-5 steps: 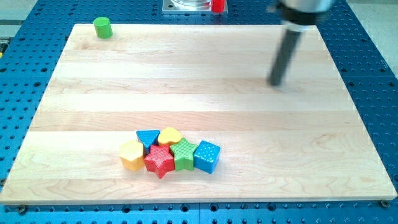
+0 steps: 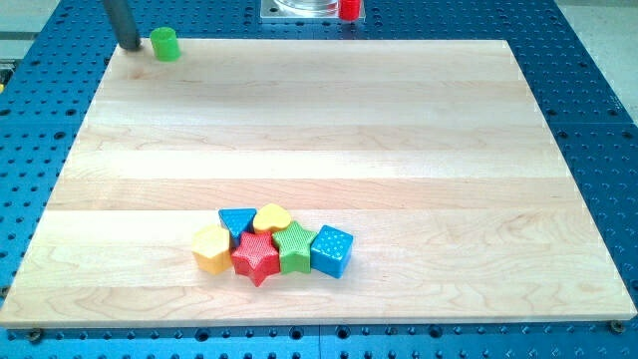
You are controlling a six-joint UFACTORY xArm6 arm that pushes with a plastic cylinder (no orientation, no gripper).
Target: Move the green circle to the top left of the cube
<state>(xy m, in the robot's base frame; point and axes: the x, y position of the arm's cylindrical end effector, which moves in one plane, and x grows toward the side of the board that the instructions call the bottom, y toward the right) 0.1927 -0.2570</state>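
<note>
The green circle (image 2: 164,44), a small green cylinder, stands at the top left corner of the wooden board (image 2: 319,130). My tip (image 2: 130,46) is just to its left, a small gap apart. The blue cube (image 2: 331,250) sits at the right end of a cluster near the view's bottom centre, far from the tip.
The cluster also holds a green star (image 2: 294,245), a red star (image 2: 256,256), a yellow hexagon (image 2: 211,248), a blue triangle (image 2: 237,220) and a yellow heart (image 2: 272,217). A red object (image 2: 349,9) stands beyond the board's top edge.
The rod has swept from the board's upper right across to the top left corner, beside the green circle. No block has moved.
</note>
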